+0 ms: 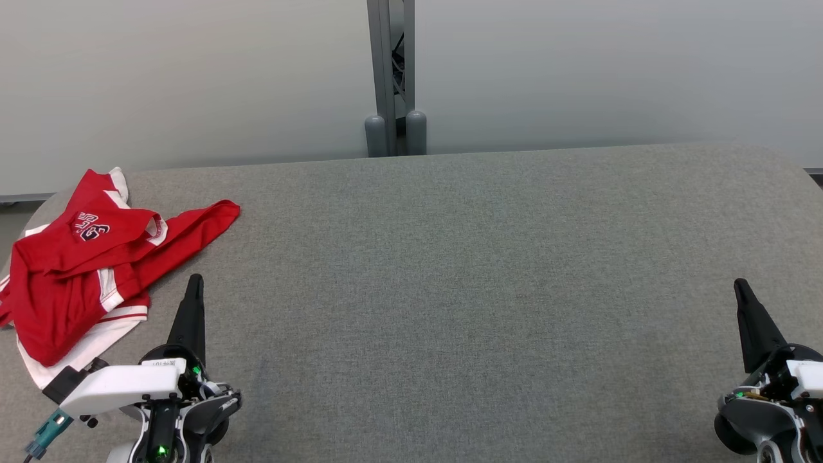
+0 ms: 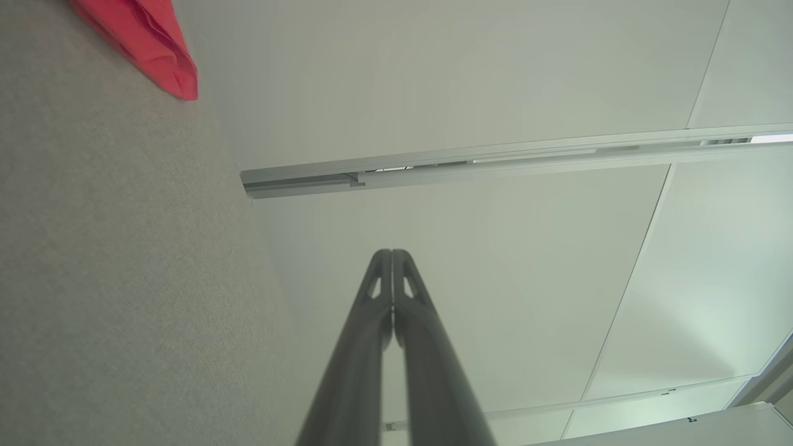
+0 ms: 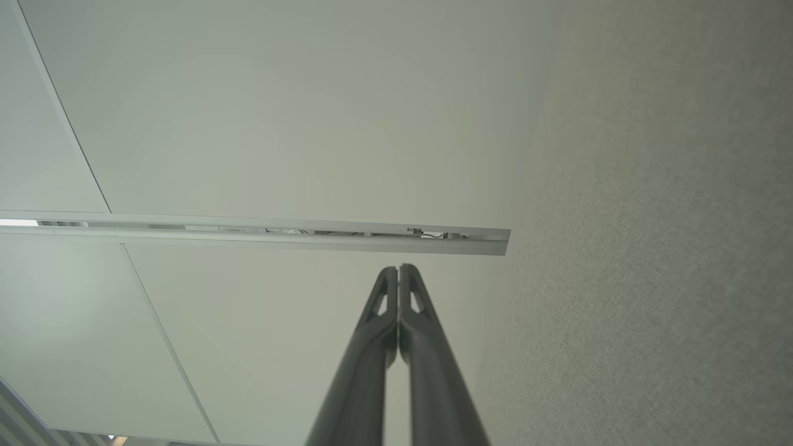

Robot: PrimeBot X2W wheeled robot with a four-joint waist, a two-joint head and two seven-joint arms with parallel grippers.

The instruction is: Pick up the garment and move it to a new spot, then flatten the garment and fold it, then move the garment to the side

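Observation:
The garment (image 1: 90, 263) is a red jersey with white trim and a dark number patch, lying crumpled at the far left of the grey table (image 1: 463, 289). One red corner of the garment (image 2: 155, 43) shows at the top left of the left wrist view. My left gripper (image 1: 195, 281) hovers just right of the garment's near edge, apart from it, shut with nothing in it; in its own view the left gripper (image 2: 392, 252) has fingertips pressed together. My right gripper (image 1: 741, 283) is far off at the lower right, shut and empty, and the right gripper (image 3: 398, 267) shows its tips touching.
A pale wall rises behind the table, with a grey metal post (image 1: 391, 77) at the middle of the far edge. The table's left corner is rounded beside the garment. Wide bare grey felt lies between my two grippers.

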